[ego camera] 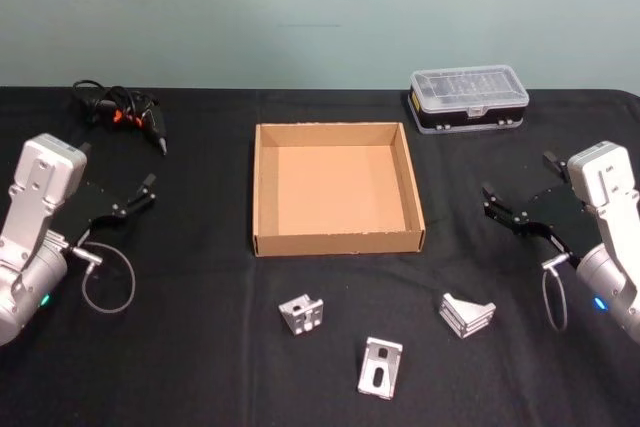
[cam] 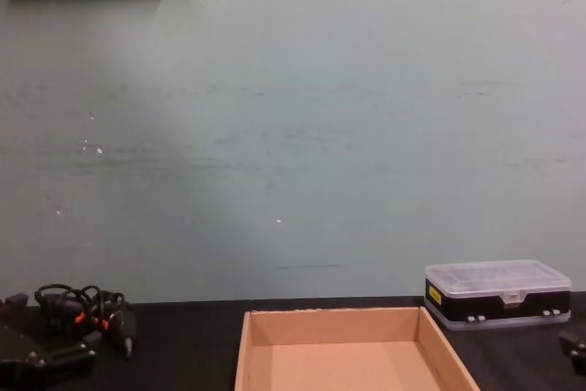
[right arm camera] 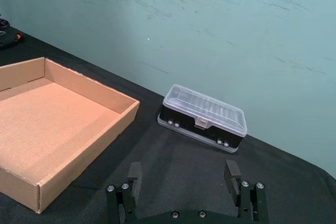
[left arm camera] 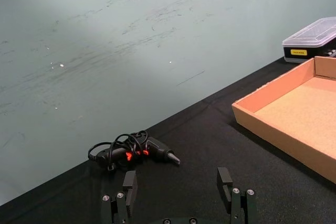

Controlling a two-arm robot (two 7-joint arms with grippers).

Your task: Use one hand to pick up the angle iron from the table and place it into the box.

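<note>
lying loose toward the near edge of the surface [ego camera: 200, 367], three pieces wait: the left angle iron [ego camera: 301, 313], the middle angle iron [ego camera: 381, 367] closest to that edge, and the right angle iron [ego camera: 466, 314]. none has been lifted, so the task looks not yet begun. just behind them, at the middle of the surface, the box [ego camera: 338, 240] sits empty with its open top up, an easy drop from above. the left hand [ego camera: 118, 172] hovers by the left edge and the right hand [ego camera: 518, 175] by the right edge, each with jaws spread wide and nothing between them, probably parked clear so the pieces stay in plain sight. the right angle iron seems the easiest reach for the right hand. a plastic case [ego camera: 468, 99] rests near the far right corner, and a cable bundle [ego camera: 120, 107] near the far left, both well apart from the work.
</note>
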